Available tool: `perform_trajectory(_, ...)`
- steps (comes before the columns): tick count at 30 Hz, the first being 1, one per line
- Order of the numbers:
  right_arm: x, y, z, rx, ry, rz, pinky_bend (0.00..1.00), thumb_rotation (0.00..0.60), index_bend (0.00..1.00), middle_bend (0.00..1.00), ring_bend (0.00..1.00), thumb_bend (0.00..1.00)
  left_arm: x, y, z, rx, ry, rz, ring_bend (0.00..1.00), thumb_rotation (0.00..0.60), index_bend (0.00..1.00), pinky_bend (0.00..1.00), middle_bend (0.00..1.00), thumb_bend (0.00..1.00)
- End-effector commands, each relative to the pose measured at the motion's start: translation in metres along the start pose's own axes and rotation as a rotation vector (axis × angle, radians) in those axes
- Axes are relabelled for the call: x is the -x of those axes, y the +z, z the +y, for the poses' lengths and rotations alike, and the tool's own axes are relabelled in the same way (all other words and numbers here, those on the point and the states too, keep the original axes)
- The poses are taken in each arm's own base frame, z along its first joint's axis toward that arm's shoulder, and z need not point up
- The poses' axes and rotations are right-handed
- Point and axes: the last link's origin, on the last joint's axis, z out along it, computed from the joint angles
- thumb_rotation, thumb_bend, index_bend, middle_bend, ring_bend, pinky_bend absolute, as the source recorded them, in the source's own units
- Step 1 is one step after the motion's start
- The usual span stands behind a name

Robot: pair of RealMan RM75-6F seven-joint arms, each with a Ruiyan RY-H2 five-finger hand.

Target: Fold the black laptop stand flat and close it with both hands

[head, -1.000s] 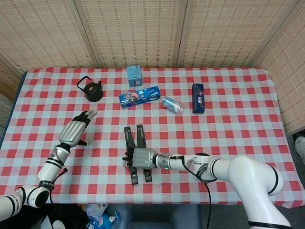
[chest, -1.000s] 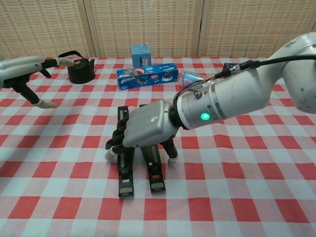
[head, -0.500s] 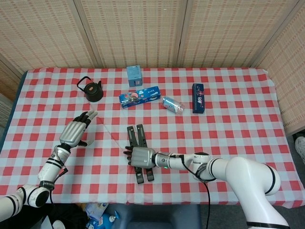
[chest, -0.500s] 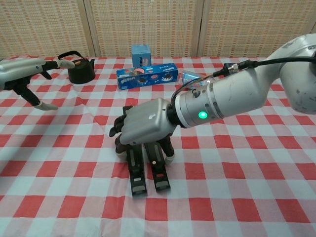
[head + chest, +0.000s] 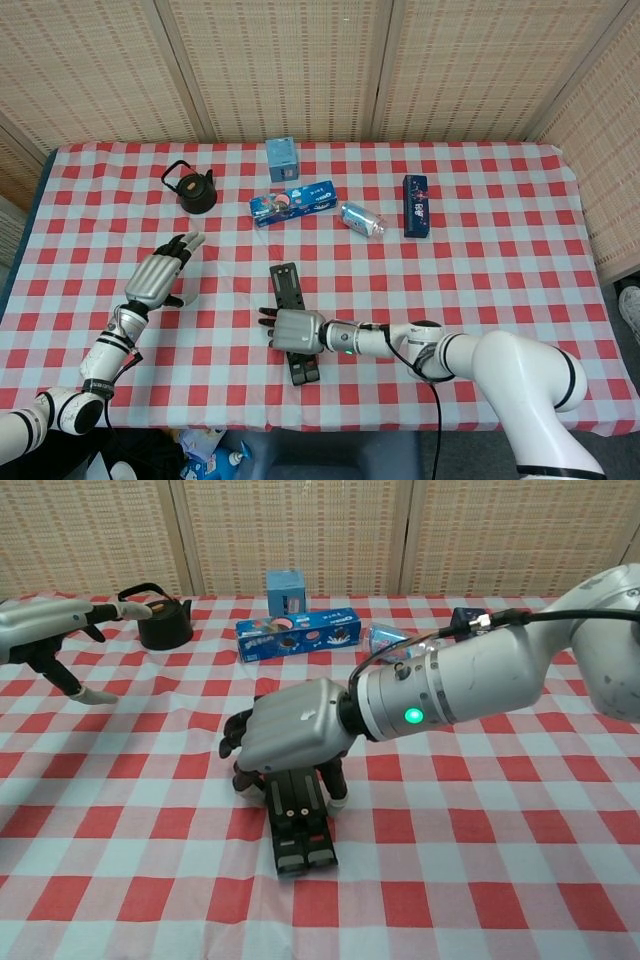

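Under right hand, stand legs apparently now together.

Your right hand covers the laptop stand; bare tablecloth lies either side; kettle and boxes stand far behind.

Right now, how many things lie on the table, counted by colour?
Black: 2, the laptop stand and the kettle.
Blue: 3, the small light blue box, the long cookie box, the dark blue box.
Clear: 1, the plastic bottle.
Total: 6.
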Motion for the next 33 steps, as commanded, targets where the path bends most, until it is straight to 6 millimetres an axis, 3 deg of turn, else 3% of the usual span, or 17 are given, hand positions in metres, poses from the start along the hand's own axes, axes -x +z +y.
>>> perform_trajectory(1, -0.001, -0.003, 0.001, 0.016, 0.014, 0.002, 0.0, 0.6, 0.13, 0.18, 0.02, 0.09, 0.0, 0.0, 0.0, 0.0, 0.0, 0.0, 0.0, 0.6, 0.0, 0.17, 0.0, 0.22)
perform_trajectory(3, -0.003, -0.007, 0.002, 0.034, 0.029, 0.02, 0.0, 0.6, 0.01, 0.08, 0.0, 0.08, -0.001, 0.0, 0.001, 0.002, 0.004, 0.0, 0.0, 0.6, 0.0, 0.17, 0.0, 0.22)
perform_trajectory(5, -0.005, -0.012, 0.004, 0.056, 0.044, 0.038, 0.0, 0.6, 0.0, 0.03, 0.0, 0.06, -0.003, 0.0, 0.001, 0.002, 0.004, 0.003, 0.0, 0.6, 0.0, 0.17, 0.0, 0.22)
perform_trajectory(11, -0.01, -0.046, 0.017, 0.168, 0.104, 0.094, 0.0, 0.6, 0.0, 0.0, 0.0, 0.06, -0.013, -0.002, -0.001, -0.019, 0.003, 0.042, 0.0, 0.6, 0.0, 0.17, 0.0, 0.22)
perform_trajectory(14, -0.011, -0.074, 0.024, 0.257, 0.146, 0.142, 0.0, 0.6, 0.0, 0.0, 0.0, 0.12, -0.021, -0.006, -0.005, -0.045, 0.028, 0.075, 0.0, 0.6, 0.0, 0.17, 0.0, 0.22)
perform_trajectory(18, -0.011, -0.12, 0.028, 0.43, 0.229, 0.243, 0.0, 0.6, 0.0, 0.03, 0.0, 0.23, -0.035, -0.015, -0.011, -0.083, 0.06, 0.115, 0.0, 0.6, 0.0, 0.17, 0.0, 0.22)
perform_trajectory(23, 0.001, -0.177, 0.025, 0.632, 0.317, 0.295, 0.03, 0.6, 0.0, 0.12, 0.0, 0.26, -0.048, -0.029, -0.019, -0.13, 0.058, 0.151, 0.0, 0.6, 0.0, 0.17, 0.0, 0.22)
perform_trajectory(33, 0.048, -0.295, -0.016, 0.957, 0.509, 0.263, 0.08, 0.6, 0.04, 0.16, 0.0, 0.25, -0.054, -0.09, -0.045, -0.201, 0.095, 0.218, 0.0, 0.6, 0.0, 0.17, 0.0, 0.22)
